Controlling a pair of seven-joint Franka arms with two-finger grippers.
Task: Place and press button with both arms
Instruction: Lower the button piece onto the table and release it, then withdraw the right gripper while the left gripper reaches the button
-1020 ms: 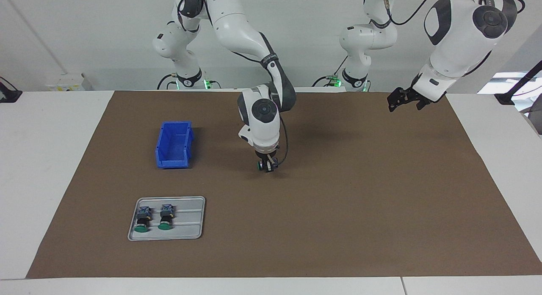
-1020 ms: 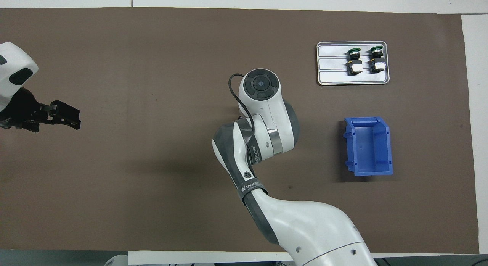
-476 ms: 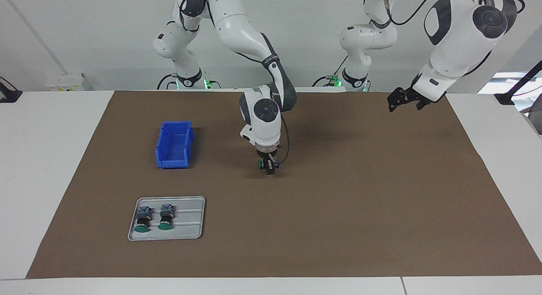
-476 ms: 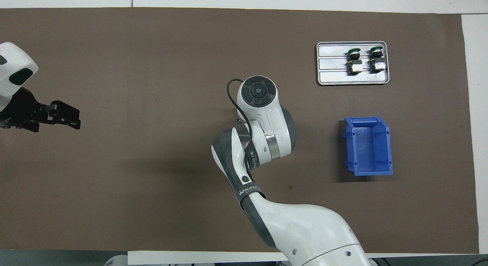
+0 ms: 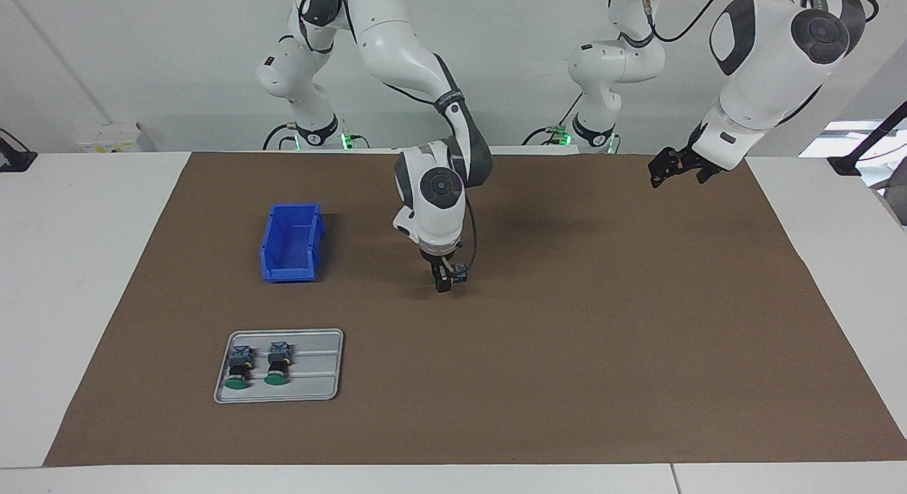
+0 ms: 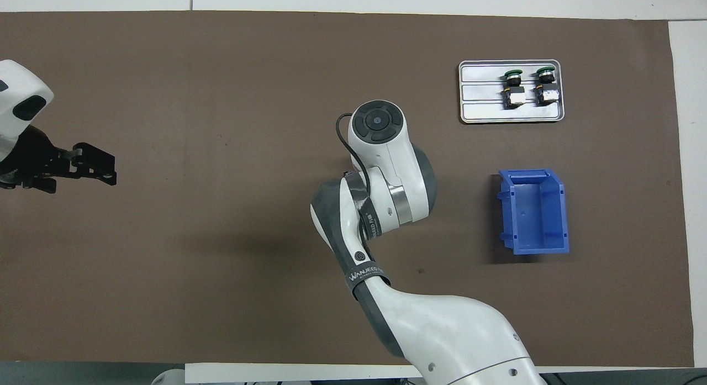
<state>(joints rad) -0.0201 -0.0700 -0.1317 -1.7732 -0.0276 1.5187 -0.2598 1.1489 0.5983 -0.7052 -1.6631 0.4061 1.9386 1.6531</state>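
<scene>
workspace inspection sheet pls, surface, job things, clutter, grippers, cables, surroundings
surface: brown mat on a white table.
job's things: one button at the right gripper's tip, mid-mat; only its blue-grey end shows, and whether it rests on the mat cannot be told. Two more buttons lie side by side on a grey tray, farther from the robots than the blue bin.
clutter: nothing seen.
grippers: right gripper low over mid-mat, pointing down; left gripper waits in the air over the left arm's end of the mat, open.
cables: black cable loops along the right wrist.
surroundings: white wall.
</scene>
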